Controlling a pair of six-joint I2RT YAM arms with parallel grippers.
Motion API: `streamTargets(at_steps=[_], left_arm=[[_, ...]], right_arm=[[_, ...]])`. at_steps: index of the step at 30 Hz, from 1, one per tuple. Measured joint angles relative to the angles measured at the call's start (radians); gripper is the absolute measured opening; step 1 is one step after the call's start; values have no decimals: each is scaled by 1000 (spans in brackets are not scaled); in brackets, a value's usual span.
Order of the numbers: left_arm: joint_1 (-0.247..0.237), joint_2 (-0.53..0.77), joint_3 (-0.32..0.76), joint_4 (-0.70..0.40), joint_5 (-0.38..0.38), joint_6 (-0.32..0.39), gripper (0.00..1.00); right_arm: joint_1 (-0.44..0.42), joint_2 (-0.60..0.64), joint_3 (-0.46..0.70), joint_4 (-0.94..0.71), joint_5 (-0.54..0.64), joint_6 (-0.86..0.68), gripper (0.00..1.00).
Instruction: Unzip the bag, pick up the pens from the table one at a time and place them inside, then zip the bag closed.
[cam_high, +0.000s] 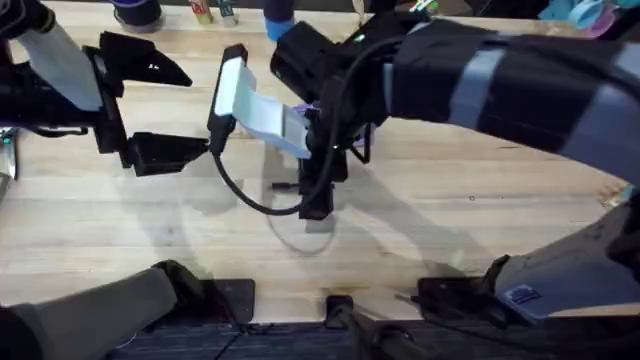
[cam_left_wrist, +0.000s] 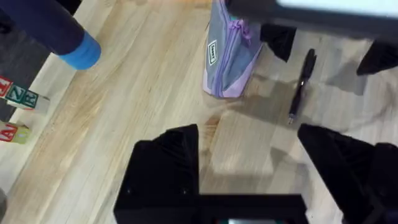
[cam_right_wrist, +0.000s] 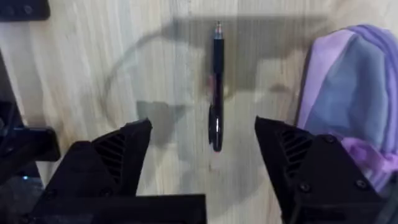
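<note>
A black pen (cam_right_wrist: 216, 93) with a pink band lies flat on the table (cam_high: 480, 220). My right gripper (cam_right_wrist: 202, 152) hangs open right above it, one finger on each side of the pen. Close beside the pen is the lavender bag (cam_right_wrist: 354, 93), which looks zipped shut. The right arm reaches across the middle and covers most of the bag in the overhead view. My left gripper (cam_high: 195, 112) is open and holds nothing, off to the left. The left wrist view takes in the bag (cam_left_wrist: 227, 56) and the pen (cam_left_wrist: 301, 87) from a distance beyond my left gripper (cam_left_wrist: 249, 149).
A blue cylinder (cam_left_wrist: 81, 50) and coloured letter blocks (cam_left_wrist: 18, 96) stand near the table's back edge. Small items line the far edge, among them a dark cup (cam_high: 135, 10). Bare wood stretches in front of the pen towards the arm bases.
</note>
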Motion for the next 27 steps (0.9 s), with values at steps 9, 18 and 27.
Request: streamTargets(at_steps=[9, 18, 27], left_arm=[[0, 0, 0, 0, 0, 0, 993], [0, 0, 0, 0, 0, 0, 993], [0, 0, 0, 0, 0, 2, 994]], right_arm=[[0, 99, 0, 48, 4, 1, 995], [2, 141, 0, 98, 50, 13, 995], [5, 148, 0, 121, 81, 27, 767]])
